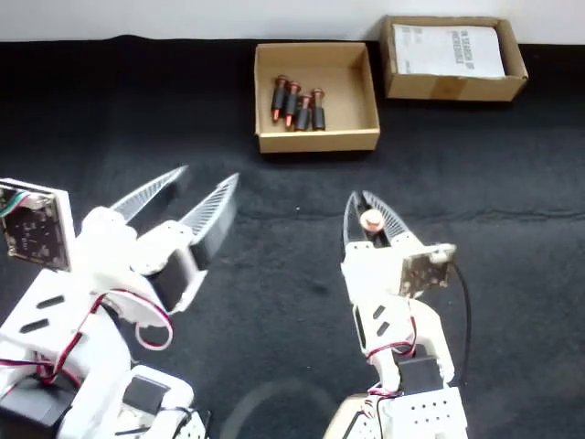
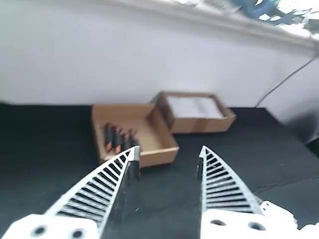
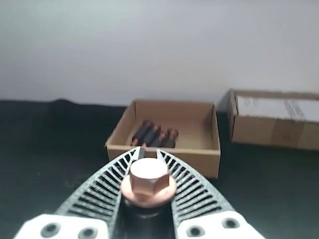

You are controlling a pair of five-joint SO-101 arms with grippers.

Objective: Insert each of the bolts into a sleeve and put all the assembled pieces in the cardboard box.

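The open cardboard box stands at the back of the black table, with several bolt-in-sleeve pieces lying side by side against its left part. My right gripper hovers in front of the box, shut on a copper-headed bolt that sits in a black sleeve, head toward the camera. Beyond its fingertips are the box and the pieces. My left gripper is open and holds nothing, left of the right arm. It points at the box.
A second cardboard box holding a printed sheet stands right of the first, against the back edge. A white wall rises behind the table. Black mat lies bare between the grippers and the boxes.
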